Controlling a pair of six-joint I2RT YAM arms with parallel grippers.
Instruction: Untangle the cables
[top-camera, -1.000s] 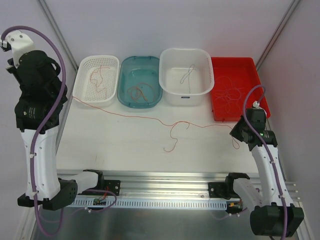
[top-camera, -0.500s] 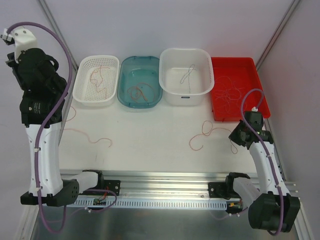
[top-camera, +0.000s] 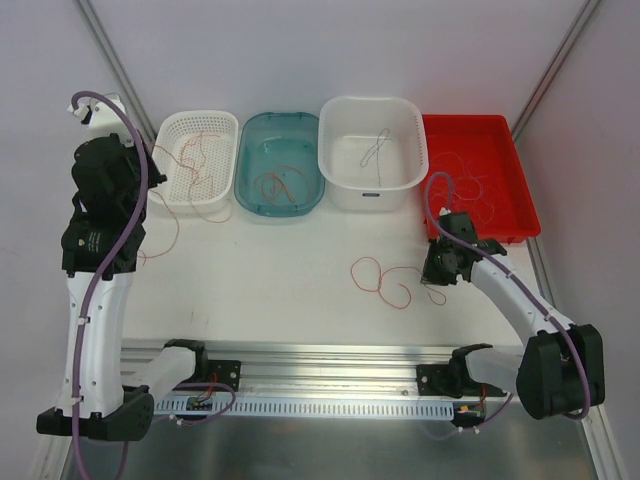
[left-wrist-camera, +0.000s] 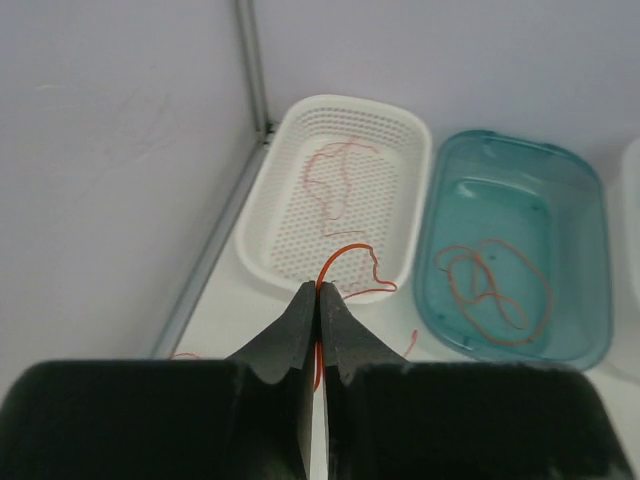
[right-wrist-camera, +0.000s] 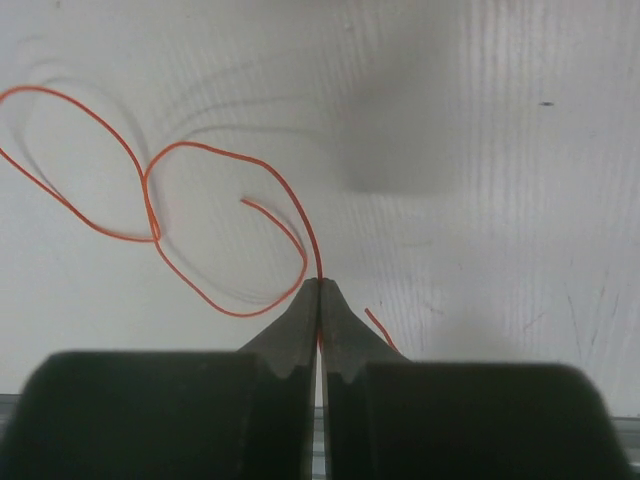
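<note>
My left gripper (left-wrist-camera: 320, 288) is shut on a thin red cable (left-wrist-camera: 345, 252) that curls over the near rim of the white mesh basket (left-wrist-camera: 262, 225). From above, this gripper (top-camera: 148, 168) hangs at the basket's left edge and its cable (top-camera: 176, 222) trails down to the table. My right gripper (right-wrist-camera: 319, 282) is shut on another red cable (right-wrist-camera: 205, 152), which lies in two loose loops on the table. The top view shows the right gripper (top-camera: 432, 272) low over the table with those loops (top-camera: 378, 280) to its left. A tangle of cables (top-camera: 468, 186) lies in the red tray (top-camera: 500, 128).
Behind the table's middle stand a white basket (top-camera: 222, 122) with a red cable (top-camera: 192, 152), a teal tub (top-camera: 306, 125) with an orange cable (top-camera: 276, 184), and a white tub (top-camera: 340, 115) with a grey cable (top-camera: 374, 150). An aluminium rail (top-camera: 330, 352) runs along the near edge.
The long red line stretched between both grippers has come apart into two cables. My left gripper swung right to the basket with one; my right gripper moved left with the other.
</note>
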